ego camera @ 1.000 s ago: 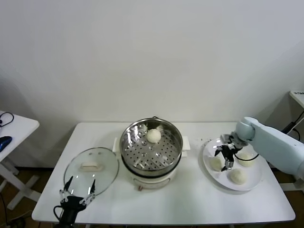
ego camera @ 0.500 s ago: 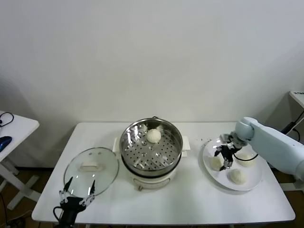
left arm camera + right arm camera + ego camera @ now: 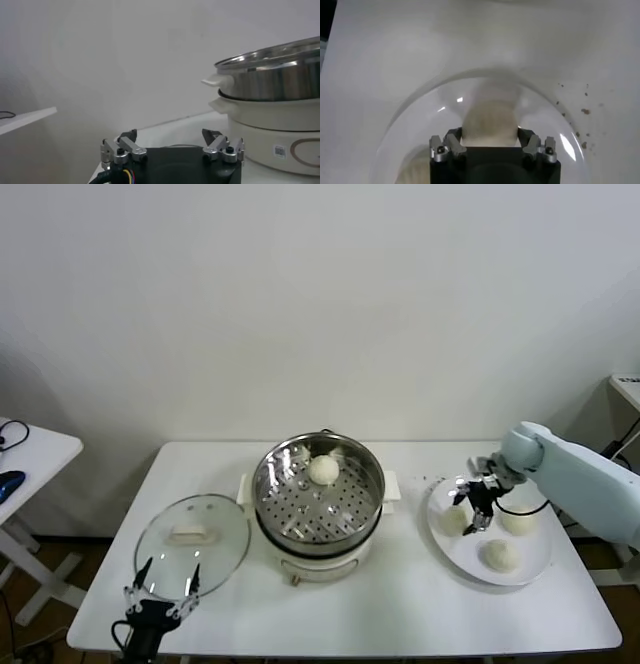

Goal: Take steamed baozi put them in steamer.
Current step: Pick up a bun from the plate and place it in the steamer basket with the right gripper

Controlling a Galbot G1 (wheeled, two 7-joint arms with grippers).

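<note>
Right gripper (image 3: pixel 470 514) clamps a baozi (image 3: pixel 489 120) over the plate (image 3: pixel 540 569) near the table's right edge; left gripper (image 3: pixel 163 589) open at the front-left corner

Plain white wall (image 3: pixel 320 304) behind a white table (image 3: pixel 400 604); a second white side table (image 3: pixel 35 454) at left.

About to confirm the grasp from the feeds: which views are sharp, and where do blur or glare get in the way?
Head view: evenly lit and sharp, faint reflections on the glass lid and steamer. Right wrist view: the baozi between the right gripper fingers is smeared, plate rim soft with small glints. Left wrist view: left gripper crisp, steamer wall shiny, background plain.
</note>
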